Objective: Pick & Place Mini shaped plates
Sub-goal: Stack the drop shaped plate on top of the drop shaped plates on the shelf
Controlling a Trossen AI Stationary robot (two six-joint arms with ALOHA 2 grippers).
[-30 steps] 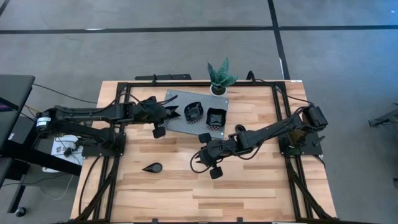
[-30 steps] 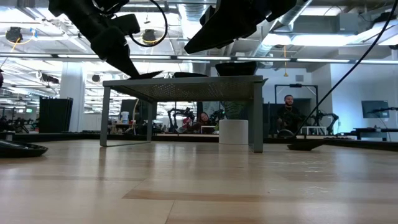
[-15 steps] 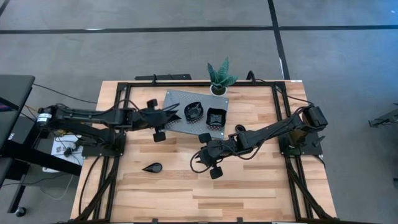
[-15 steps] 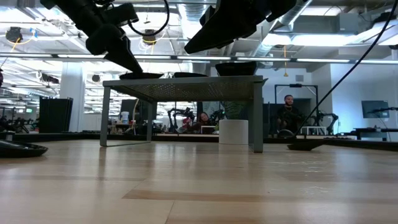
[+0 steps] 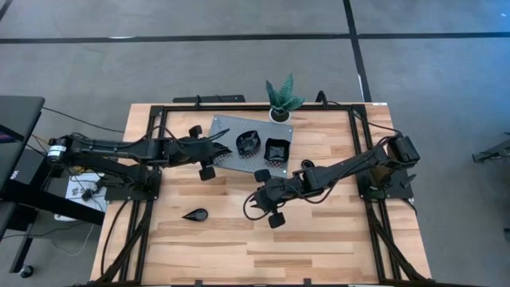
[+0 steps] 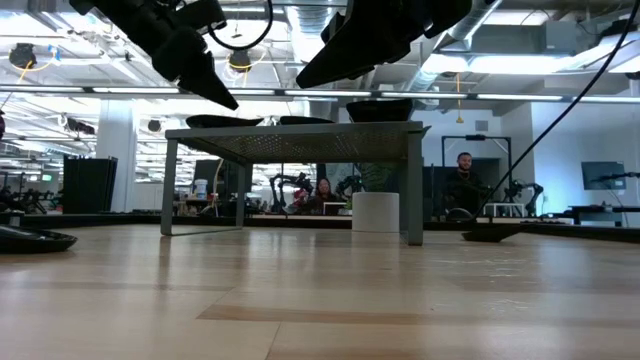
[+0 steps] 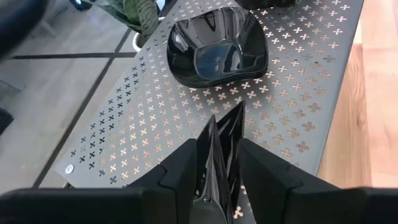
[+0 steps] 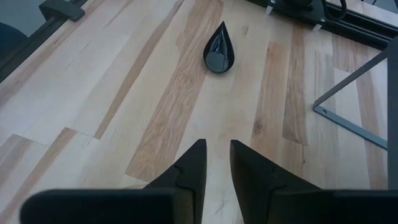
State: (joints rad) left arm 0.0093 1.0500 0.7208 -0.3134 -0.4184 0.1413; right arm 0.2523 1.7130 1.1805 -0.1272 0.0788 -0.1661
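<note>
A drop-shaped plate (image 5: 195, 214) is seen alone on the wooden table (image 5: 335, 239), well apart from the rest. Over the left edge of the grey stand (image 5: 225, 127) the left gripper (image 7: 221, 163) is held open, and a thin leaf plate (image 7: 224, 140) is left lying on the stand between its fingers. Two more plates (image 5: 248, 143) are set further right on the stand. The right gripper (image 8: 216, 146) is kept a little open and empty above the table, pointed at the drop-shaped plate. The plates are judged light, hard, shiny and slippery, and easily chipped, so the rim should be pinched gently
</note>
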